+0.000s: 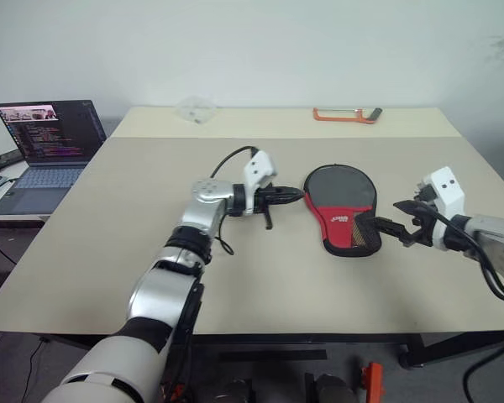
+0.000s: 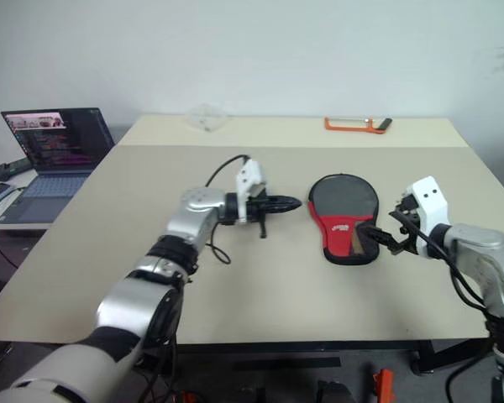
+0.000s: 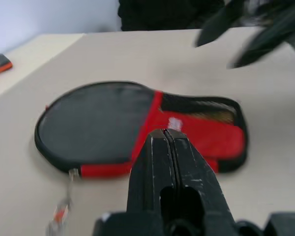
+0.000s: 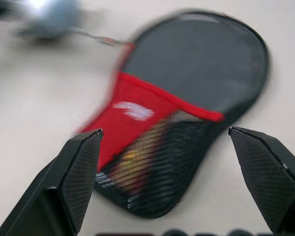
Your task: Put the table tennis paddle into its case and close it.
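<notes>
I saw L gripper (image 1: pixel 292 196) pinched tight, empty, just left of the black-and-red paddle-shaped fabric case (image 1: pixel 343 207); R gripper (image 1: pixel 392 216) spread wide, empty, at its near-right end.

Left gripper (image 1: pixel 296 196) pinched closed — right gripper (image 1: pixel 401 220) spread wide.

Bright, even indoor light, soft faint shadows on the table (image 1: pixel 151 218), wrist views blurred by motion, head views sharp

Black case (image 1: pixel 343 206) with red lower part, white lettering
</notes>
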### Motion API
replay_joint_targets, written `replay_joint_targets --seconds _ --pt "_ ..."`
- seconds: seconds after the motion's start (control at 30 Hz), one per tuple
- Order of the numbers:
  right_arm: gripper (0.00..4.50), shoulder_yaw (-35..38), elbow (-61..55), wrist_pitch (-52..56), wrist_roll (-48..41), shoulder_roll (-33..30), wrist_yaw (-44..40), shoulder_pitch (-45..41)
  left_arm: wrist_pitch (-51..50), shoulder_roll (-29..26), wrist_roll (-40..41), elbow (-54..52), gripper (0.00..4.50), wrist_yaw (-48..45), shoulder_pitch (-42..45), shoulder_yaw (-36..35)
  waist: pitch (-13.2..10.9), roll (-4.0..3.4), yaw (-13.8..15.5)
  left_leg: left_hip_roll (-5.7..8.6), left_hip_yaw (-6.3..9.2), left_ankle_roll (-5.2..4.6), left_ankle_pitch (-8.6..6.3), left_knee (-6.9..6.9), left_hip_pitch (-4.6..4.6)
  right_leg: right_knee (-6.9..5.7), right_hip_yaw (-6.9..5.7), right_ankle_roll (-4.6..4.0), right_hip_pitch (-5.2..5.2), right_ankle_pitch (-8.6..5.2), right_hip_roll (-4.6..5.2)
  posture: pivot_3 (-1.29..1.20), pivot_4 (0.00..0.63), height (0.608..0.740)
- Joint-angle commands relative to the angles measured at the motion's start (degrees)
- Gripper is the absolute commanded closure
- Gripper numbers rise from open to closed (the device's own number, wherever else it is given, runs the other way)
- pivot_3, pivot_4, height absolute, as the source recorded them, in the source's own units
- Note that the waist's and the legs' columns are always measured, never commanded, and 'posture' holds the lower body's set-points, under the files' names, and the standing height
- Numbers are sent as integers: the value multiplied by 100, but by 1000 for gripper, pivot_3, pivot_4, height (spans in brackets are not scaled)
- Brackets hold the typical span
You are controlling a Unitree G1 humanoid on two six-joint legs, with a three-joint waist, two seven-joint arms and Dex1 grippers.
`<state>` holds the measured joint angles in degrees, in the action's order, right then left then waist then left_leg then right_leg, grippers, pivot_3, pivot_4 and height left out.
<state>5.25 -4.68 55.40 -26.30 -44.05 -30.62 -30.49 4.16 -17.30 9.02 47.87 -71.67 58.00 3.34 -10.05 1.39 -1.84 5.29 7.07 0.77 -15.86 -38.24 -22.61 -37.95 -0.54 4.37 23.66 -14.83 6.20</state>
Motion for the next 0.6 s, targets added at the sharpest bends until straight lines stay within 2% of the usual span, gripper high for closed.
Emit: replay_joint_targets --seconds 0.03,0.13,0.27,0.6 --pt "0 -248 921 -481 521 276 218 -436 -802 -402 532 -1587 4487 -165 -403 -262 0 0 -1 -1 1 0 0 0 -5 -1 0 0 6 0 0 0 150 740" --pt "0 -367 1850 -777 796 593 260 -813 -1586 -698 908 -2842 4487 -69 -914 -339 1 -2 -5 -1 1 2 1 -1 -15 -3 3 -2 19 1 1 0 150 740" --pt "0 -454 2854 -1186 1055 870 123 -1218 -2092 -950 1061 -3635 4487 150 -1296 -373 3 -5 13 1 4 2 1 -9 -20 -3 -1 -2 20 1 2 0 150 740" --pt "0 -675 4363 -1794 1608 873 -408 -1705 -2285 -1218 1119 -3952 4487 355 -1509 -376 4 -7 -2 -1 4 3 0 -36 -14 -17 -2 -3 6 3 -2 0 150 740"
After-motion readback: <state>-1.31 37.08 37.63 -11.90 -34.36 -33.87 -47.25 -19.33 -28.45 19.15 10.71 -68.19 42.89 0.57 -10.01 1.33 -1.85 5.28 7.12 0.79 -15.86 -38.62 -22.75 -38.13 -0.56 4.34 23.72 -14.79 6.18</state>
